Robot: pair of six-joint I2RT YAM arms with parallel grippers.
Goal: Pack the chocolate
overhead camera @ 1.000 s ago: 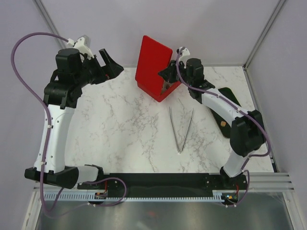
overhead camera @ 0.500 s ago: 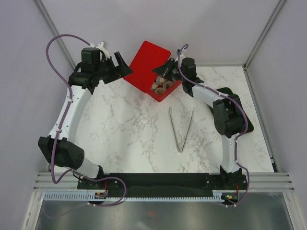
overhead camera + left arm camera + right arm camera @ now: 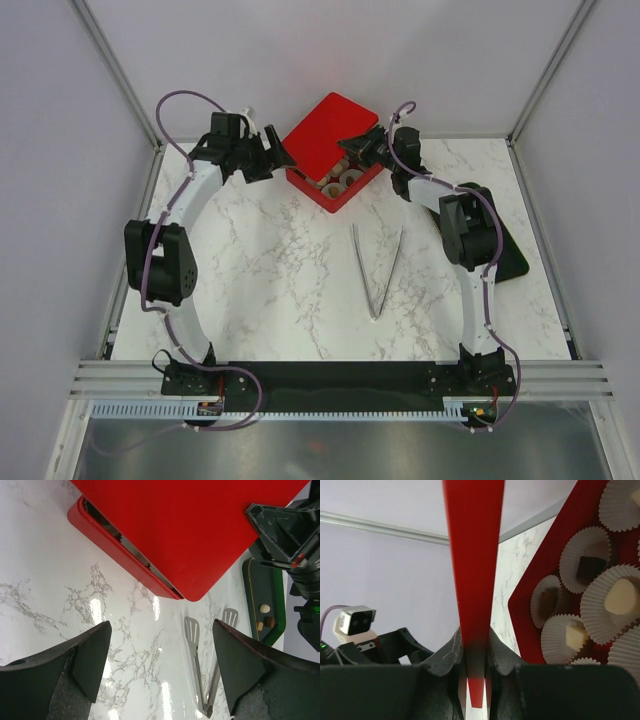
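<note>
- left gripper [image 3: 268,157]: jaws wide apart, nothing between them. It hangs just beside the left edge of the red lid [image 3: 325,125], probably lined up to help with the lid.
- lid: raised and tilted back over the red box [image 3: 322,196], a loose piece with no hinge. It is being lowered to close the box.
- chocolate [image 3: 590,568]: brown and tan pieces sit one each in pleated paper cups [image 3: 594,611] inside the box, so most of it looks packed.
- right gripper [image 3: 475,660]: jaws clamped on the thin lid edge, lowering the lid onto the box. If the grip slips, the lid would likely drop.
- tweezers [image 3: 378,270]: lie flat on the marble table [image 3: 260,270], legs splayed, near the box's front and touched by neither arm.
- black tray [image 3: 512,262]: at the right edge, partly hidden under the right arm. A few loose pieces [image 3: 265,608] are on it, likely not yet packed.
- room: the box sits close to the back wall, so there is little space behind it. The middle and left of the table offer open room for moving.
</note>
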